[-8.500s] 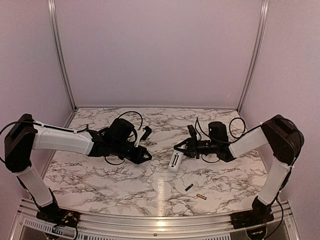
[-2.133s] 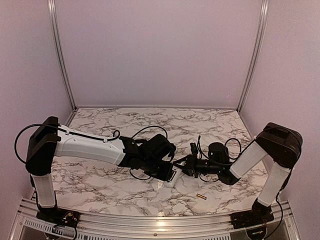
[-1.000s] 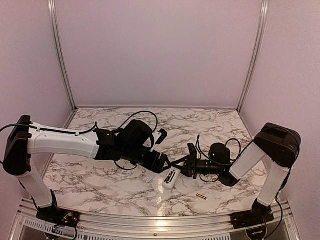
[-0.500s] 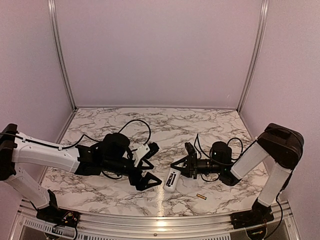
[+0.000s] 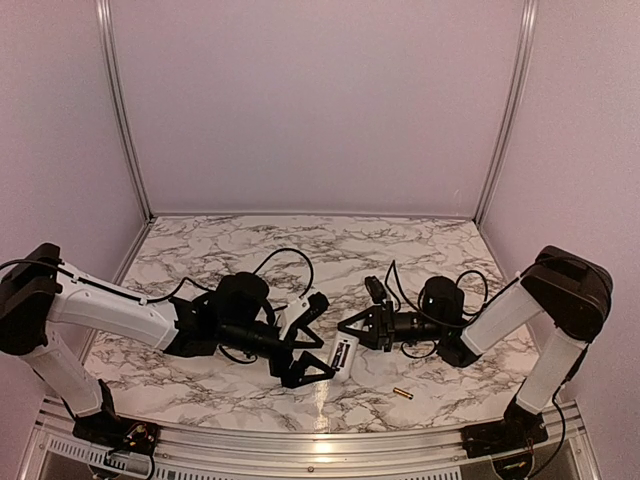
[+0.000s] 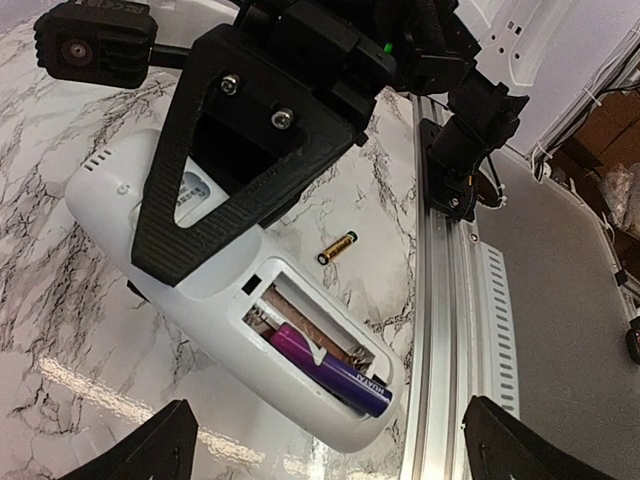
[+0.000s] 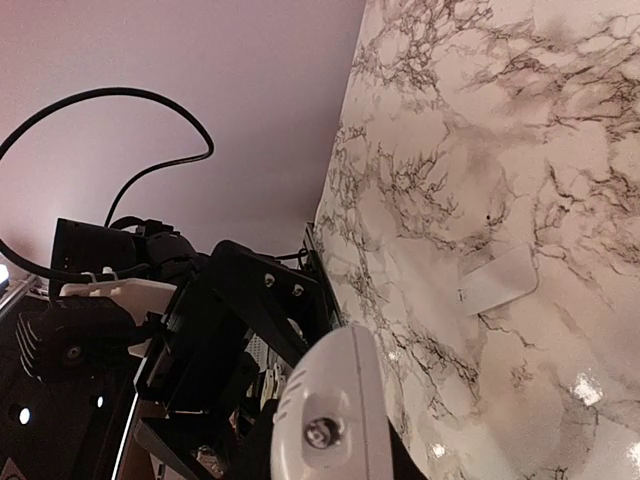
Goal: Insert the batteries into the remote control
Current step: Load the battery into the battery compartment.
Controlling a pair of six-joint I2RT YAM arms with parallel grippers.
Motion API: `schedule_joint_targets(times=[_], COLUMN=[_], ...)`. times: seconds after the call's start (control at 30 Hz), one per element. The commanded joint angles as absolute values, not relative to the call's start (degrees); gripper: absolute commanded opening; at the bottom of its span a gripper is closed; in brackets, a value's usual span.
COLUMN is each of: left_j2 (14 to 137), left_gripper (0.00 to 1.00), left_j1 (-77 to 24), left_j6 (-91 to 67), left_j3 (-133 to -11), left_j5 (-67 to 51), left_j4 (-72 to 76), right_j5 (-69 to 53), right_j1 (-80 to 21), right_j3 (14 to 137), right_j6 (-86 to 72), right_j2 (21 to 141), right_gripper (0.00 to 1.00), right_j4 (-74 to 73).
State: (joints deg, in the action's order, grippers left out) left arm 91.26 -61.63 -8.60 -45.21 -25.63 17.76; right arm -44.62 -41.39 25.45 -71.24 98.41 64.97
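Observation:
The white remote control (image 5: 343,357) is tilted just above the table, its far end clamped in my right gripper (image 5: 356,326), which is shut on it. In the left wrist view its battery bay (image 6: 300,335) faces up and open. A dark blue-purple battery (image 6: 327,371) lies in the nearer slot; the other slot shows only contacts. The gold battery (image 6: 338,247) (image 5: 402,393) lies loose on the marble beyond the remote. My left gripper (image 5: 312,340) (image 6: 330,455) stands wide open just short of the remote's near end, holding nothing.
A small flat white plastic piece (image 7: 497,281) lies on the marble in the right wrist view. The aluminium front rail (image 6: 440,330) runs close beside the remote. Purple walls enclose the marble table (image 5: 200,260) on three sides.
My left gripper has drawn back from the remote toward the left and its jaws have spread wide. The right gripper still holds the remote in nearly the same place.

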Motion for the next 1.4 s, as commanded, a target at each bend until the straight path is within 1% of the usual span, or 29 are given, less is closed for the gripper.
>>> schedule_joint_targets(times=[0.0, 0.1, 0.27, 0.6, 0.67, 1.0, 1.23, 1.37], left_j2=[93.31, 94.22, 95.34, 97.35, 97.59, 98.76, 99.81, 100.46], left_gripper=[0.97, 0.97, 0.93, 0.79, 0.74, 0.57, 0.49, 0.43], left_j1=[-61.96, -61.96, -61.96, -61.56, -61.37, -60.18, -59.13, -58.48], left_j6=[-10.07, -10.29, -11.37, -13.18, -13.5, -16.46, -19.38, -21.05], left_j3=[-46.34, -46.79, -47.42, -49.26, -49.31, -49.4, -49.4, -49.51], left_j5=[-26.57, -26.0, -26.53, -28.39, -28.83, -30.78, -32.01, -32.43], left_j4=[19.77, 19.4, 19.45, 18.26, 18.51, 20.49, 22.14, 23.15], right_j5=[-45.78, -45.86, -45.99, -46.21, -46.21, -46.49, -46.41, -46.49], right_j1=[-42.44, -42.77, -43.24, -43.33, -43.33, -43.91, -44.03, -44.02], right_j3=[27.41, 27.59, 27.69, 27.6, 27.59, 27.84, 27.75, 27.82], right_j6=[-70.11, -70.06, -70.44, -70.37, -70.4, -69.81, -69.39, -69.26], right_j2=[97.42, 97.57, 97.97, 97.95, 97.91, 97.27, 96.79, 96.43], right_gripper=[0.0, 0.0, 0.0, 0.0, 0.0, 0.0, 0.0, 0.0], right_j4=[65.9, 66.18, 67.07, 67.5, 67.54, 67.41, 67.61, 67.43])
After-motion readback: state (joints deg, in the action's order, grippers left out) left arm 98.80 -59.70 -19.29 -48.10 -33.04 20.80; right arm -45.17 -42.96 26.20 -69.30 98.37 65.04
